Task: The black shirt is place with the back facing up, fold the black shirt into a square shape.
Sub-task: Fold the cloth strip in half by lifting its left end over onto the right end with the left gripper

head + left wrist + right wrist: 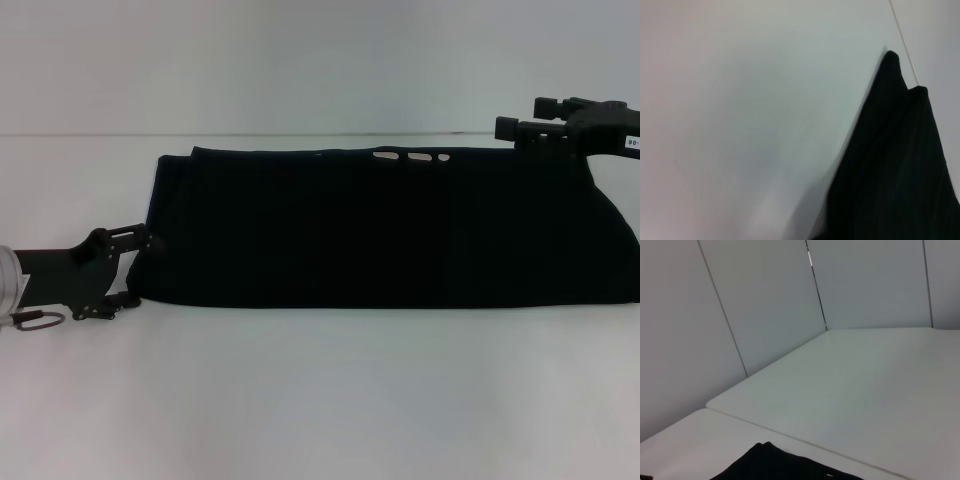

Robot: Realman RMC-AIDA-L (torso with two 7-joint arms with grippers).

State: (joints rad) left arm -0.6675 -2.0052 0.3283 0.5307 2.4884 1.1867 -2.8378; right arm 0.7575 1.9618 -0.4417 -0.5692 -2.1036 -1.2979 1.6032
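Note:
The black shirt (390, 225) lies folded into a long band across the white table (320, 400), with small white marks (410, 157) showing at its far edge. My left gripper (135, 270) sits at the band's near left end, open, one finger on each side of that edge. Over the band's far right corner my right gripper (515, 113) is also open, with no cloth visible between its fingers. The left wrist view shows a pointed end of the shirt (890, 175). In the right wrist view only a corner of the shirt (775, 465) appears.
A pale panelled wall (765, 305) rises behind the table's far edge (300, 135). A seam (790, 432) runs across the tabletop beyond the shirt. Bare tabletop lies in front of the shirt and to its left.

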